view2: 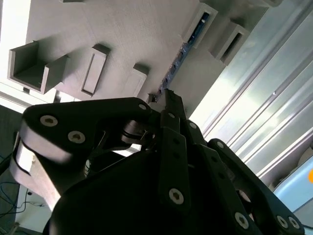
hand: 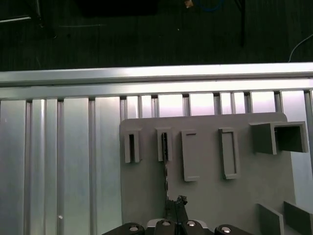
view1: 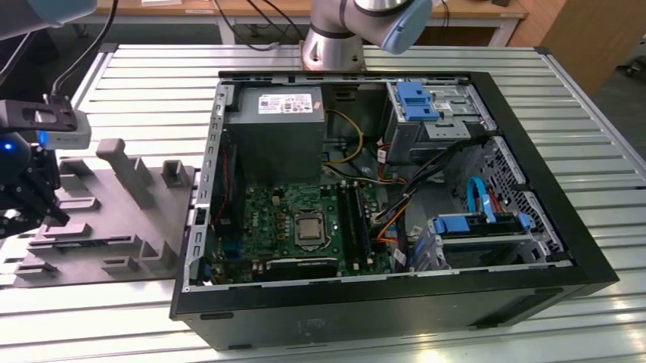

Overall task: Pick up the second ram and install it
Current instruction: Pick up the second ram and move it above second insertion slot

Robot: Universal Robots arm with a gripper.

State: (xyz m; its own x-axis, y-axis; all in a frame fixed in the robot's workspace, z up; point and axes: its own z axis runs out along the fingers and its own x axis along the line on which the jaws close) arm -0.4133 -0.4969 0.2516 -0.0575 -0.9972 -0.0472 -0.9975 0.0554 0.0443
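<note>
One ram (hand: 165, 147) is on view. It stands on its long edge in the grey fixture (hand: 210, 205), with one end seated in a narrow slotted post and the rest running toward the tool (hand: 176, 203). In the second wrist view the ram (view2: 182, 53) reads as a thin blue strip dotted with dark chips, ending right at the tool (view2: 166, 95). The jaws look drawn together beside that near end, with nothing between them. The ram is not yet lifted from its post.

It is likely very light and stiff along its length, but thin enough to crack if twisted. The chips and contact edge should not be squeezed or scraped. The flat faces are probably smooth, so a firm pinch on the upper edge suits it. Held at one end, it may sag or swing.

Four slotted posts stand in a row on the fixture in the first wrist view, and one of them carries the ram. Two open box-shaped blocks sit beside them.

In the exterior view one arm (view1: 343, 30) carries the tool (view1: 30, 204) above the fixture (view1: 121, 249). The fixture lies on the slatted tabletop (view1: 565, 83), just beside the one open case (view1: 595, 268) on the exterior view's left. One board (view1: 272, 219) lies inside the case, and its slot rails are too small to count
</note>
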